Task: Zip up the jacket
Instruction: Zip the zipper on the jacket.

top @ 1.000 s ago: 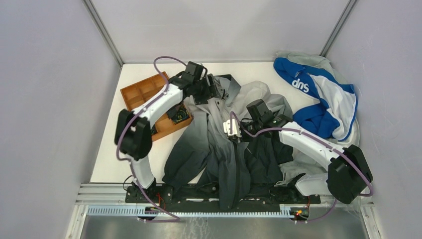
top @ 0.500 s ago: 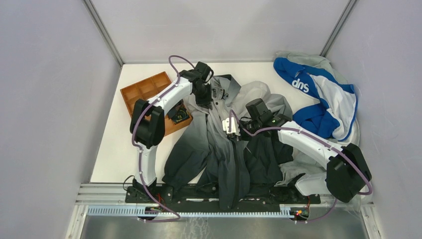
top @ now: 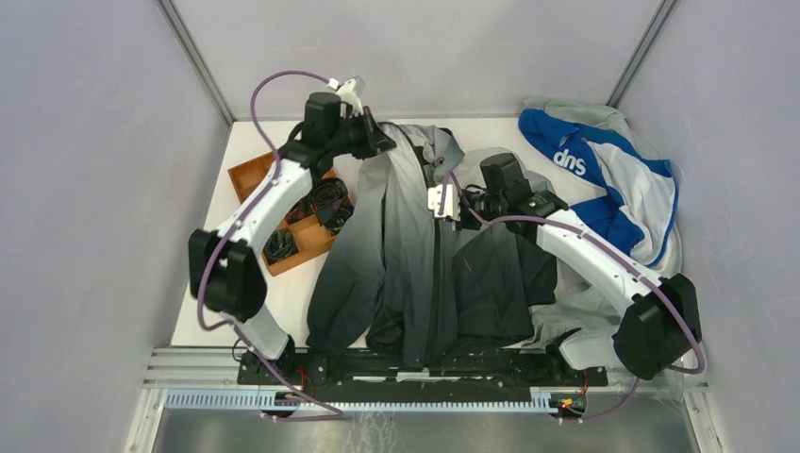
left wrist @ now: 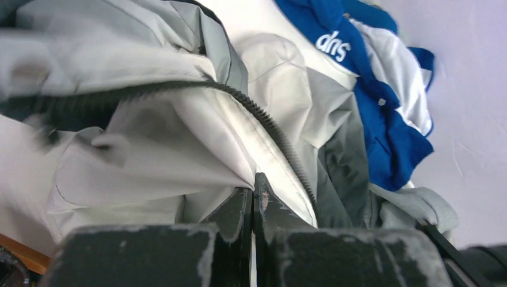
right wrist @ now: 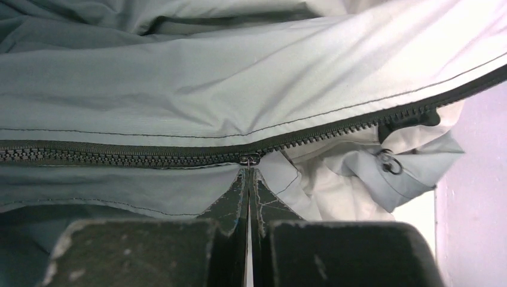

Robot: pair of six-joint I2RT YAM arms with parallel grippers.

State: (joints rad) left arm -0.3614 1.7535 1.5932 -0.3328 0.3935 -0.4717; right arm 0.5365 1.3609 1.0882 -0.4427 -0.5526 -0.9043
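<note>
Left arm has lifted and shifted slightly, with its gripper still at the collar. The left gripper (top: 377, 142) was open a second ago and is now clamped on the light-grey collar-side fabric; in its wrist view the fingertips (left wrist: 254, 190) meet with cloth pinched between them, just beside the open zipper teeth.

Effect: the jacket (top: 396, 255) already lay long and is now pulled a little tauter, collar at the far edge and dark hem at our bases. The zipper (top: 435, 293) runs nearly straight from the hem up to the right gripper (top: 451, 203).

Right gripper hasn't let go. The jaws are closed tight with the pull tab (right wrist: 250, 159) right at the tips, so we judge it's holding the tab. It sits a bit further up the jacket than before.

Right wrist view: teeth are meshed on the hem side of the slider and split on the collar side. We reckon roughly half is zipped.

What this means: we now have the top end anchored for counter-tension, so the slider should run toward the collar without dragging cloth along. The risk is loose lining near the split catching in it.

Blue-and-white garment (top: 604, 184) and wooden tray (top: 257, 172) aren't touched by either gripper.
</note>
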